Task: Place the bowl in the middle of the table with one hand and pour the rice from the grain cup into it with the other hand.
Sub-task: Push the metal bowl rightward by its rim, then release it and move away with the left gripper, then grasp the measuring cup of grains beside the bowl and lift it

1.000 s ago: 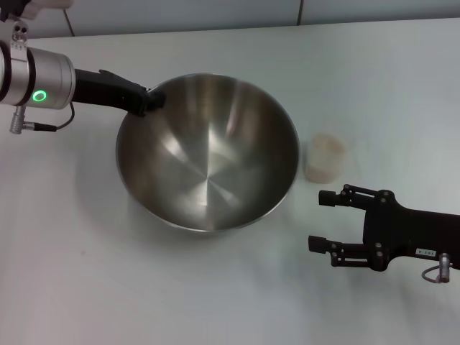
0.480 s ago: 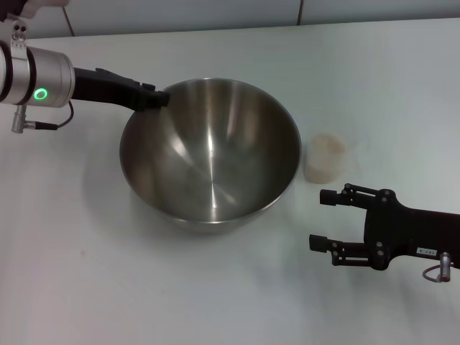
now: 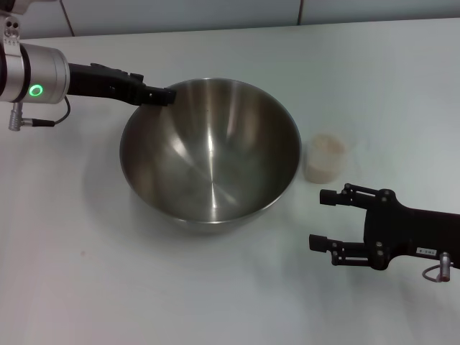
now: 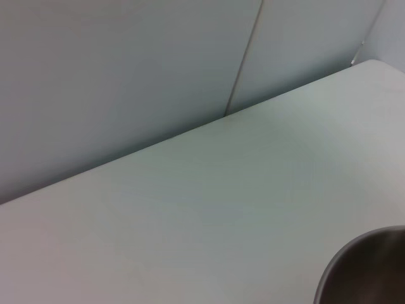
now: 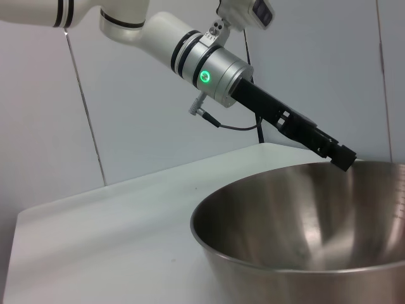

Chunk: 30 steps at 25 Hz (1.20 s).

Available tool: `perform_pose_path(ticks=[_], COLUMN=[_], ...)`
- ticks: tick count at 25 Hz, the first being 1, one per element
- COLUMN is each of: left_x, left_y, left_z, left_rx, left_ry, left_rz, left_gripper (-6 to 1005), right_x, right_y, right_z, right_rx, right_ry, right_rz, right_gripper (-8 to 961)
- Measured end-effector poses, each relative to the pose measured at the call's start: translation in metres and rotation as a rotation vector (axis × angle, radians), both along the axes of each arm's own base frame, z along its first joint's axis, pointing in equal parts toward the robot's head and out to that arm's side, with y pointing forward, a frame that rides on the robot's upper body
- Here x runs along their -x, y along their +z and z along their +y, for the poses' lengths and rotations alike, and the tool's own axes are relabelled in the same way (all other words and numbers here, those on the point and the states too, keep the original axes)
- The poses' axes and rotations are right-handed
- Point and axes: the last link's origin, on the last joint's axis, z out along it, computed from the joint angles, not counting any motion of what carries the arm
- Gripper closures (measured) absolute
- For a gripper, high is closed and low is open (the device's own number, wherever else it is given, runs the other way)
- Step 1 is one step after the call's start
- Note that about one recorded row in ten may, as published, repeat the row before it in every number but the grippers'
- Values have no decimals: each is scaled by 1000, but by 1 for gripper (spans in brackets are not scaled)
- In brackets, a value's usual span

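Note:
The shiny steel bowl (image 3: 210, 154) rests level on the white table (image 3: 86, 273), near its middle. My left gripper (image 3: 164, 95) reaches in from the left, its tip at the bowl's far-left rim; whether it grips the rim is unclear. In the right wrist view the same gripper (image 5: 343, 157) sits just at the far rim of the bowl (image 5: 297, 234). The grain cup (image 3: 325, 157), holding pale rice (image 3: 327, 144), stands right of the bowl. My right gripper (image 3: 321, 219) is open, nearer me than the cup and apart from it. The left wrist view catches only a bit of the bowl's rim (image 4: 364, 266).
A grey wall (image 3: 215, 13) runs behind the table's far edge. The left arm's silver wrist (image 3: 36, 75) with its green light hangs over the table's left side. Bare table lies in front of the bowl.
The bowl was tilted up at its left rim and has dropped level onto the table. The left arm has flattened and drawn slightly back. The right arm has not moved.

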Motion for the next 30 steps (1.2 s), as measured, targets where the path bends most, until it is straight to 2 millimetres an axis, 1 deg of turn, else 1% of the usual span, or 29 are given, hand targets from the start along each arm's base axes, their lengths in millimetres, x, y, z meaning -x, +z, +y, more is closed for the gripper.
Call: perform_pose_path(ticks=[4, 12, 14, 15, 16, 18, 21, 23, 24, 25, 26, 27, 28, 30], left_x=[0, 1, -1, -3, -3, -5, -4, 1, 6, 6, 18, 18, 24, 32], left_y=[1, 1, 2, 6, 7, 15, 30, 39, 43, 43, 50, 50, 53, 55], left_z=[0, -1, -4, -9, -10, -17, -34, -48, -55, -55, -76, -76, -86, -98], left_rx=[-2, 1, 12, 7, 5, -19, -61, -90, -105, -105, -143, -143, -160, -183], left_ry=[4, 7, 3, -17, -22, -57, -126, -171, -183, -183, -218, -218, -239, -265], left_rz=[-3, -5, -40, -111, -123, -213, -375, -459, -494, -494, -573, -573, -601, -625], left_gripper=[240, 166, 157, 157, 157, 157, 157, 157, 157, 157, 157, 157, 157, 157], right_x=[0, 0, 1, 1, 1, 0, 0, 0, 0, 0, 0, 0, 0, 1], right_y=[0, 0, 0, 0, 0, 0, 0, 0, 0, 0, 0, 0, 0, 0], right_z=[0, 1, 1, 1, 1, 1, 1, 2, 2, 2, 3, 3, 3, 3], right_rx=[0, 0, 0, -1, -1, -2, -3, -4, -5, -5, -5, -5, -5, -6], right_ry=[0, 2, 2, 2, 2, 1, -1, -2, -2, -2, -1, -1, 0, 0], right_rz=[0, -1, -1, 0, 0, -1, -4, -6, -7, -7, -8, -8, -8, -8], right_gripper=[143, 143, 144, 144, 144, 143, 143, 143, 144, 144, 144, 144, 144, 144])
